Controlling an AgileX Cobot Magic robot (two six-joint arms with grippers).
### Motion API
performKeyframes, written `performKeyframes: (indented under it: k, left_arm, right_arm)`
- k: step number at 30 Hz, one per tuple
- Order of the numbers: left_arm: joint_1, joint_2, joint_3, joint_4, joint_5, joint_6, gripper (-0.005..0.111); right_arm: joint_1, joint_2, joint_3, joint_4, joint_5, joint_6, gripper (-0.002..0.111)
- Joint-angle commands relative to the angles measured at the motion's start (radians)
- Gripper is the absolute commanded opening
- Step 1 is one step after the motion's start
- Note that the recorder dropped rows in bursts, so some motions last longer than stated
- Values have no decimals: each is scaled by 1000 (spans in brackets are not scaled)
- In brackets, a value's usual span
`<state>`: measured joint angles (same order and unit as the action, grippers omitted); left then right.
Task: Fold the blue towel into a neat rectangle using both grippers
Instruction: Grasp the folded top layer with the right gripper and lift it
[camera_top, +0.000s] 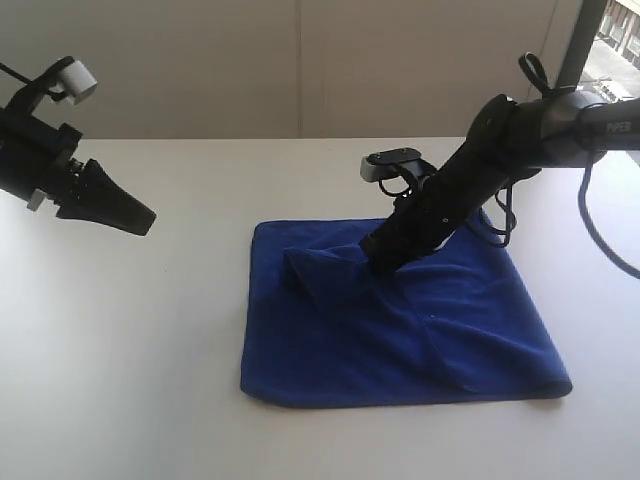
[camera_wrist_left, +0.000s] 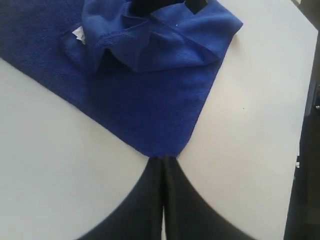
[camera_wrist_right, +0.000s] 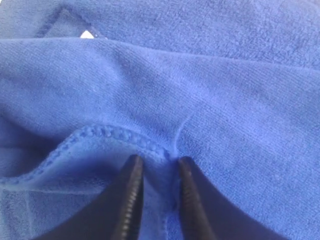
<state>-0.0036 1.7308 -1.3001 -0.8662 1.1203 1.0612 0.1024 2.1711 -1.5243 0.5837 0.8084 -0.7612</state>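
Note:
The blue towel lies spread on the white table, with a raised, rumpled fold near its far left part. My right gripper reaches down into that fold. In the right wrist view its jaws stand apart, astride a ridge of towel just behind a stitched hem. My left gripper hangs in the air to the left of the towel, shut and holding nothing. In the left wrist view its closed tips line up with a corner of the towel, but it is well apart from the cloth.
The white table runs all round the towel, with a pale wall behind it. A small white tag shows on the folded part of the towel. Black cables hang from the right arm past the towel's far right corner.

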Motion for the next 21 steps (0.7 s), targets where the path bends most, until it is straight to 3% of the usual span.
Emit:
performKeyframes:
  k: [1, 4, 11, 15, 21]
  left_arm:
    - [1, -5, -5, -22, -17, 14, 0]
    - [1, -5, -5, -22, -58, 16, 0]
    - [1, 15, -5, -23, -106, 245, 0]
    - [1, 50, -5, -95, -106, 412, 2]
    - [-46, 141, -5, -164, -143, 615, 35]
  right_arm:
    - [-4, -12, 1, 13, 18, -5, 11]
    - [-4, -27, 1, 11, 22, 2, 0]
    - [-4, -121, 1, -25, 66, 4, 0]
    - [-4, -209, 1, -153, 107, 107, 0]
    - [-4, -337, 1, -324, 156, 265, 0]
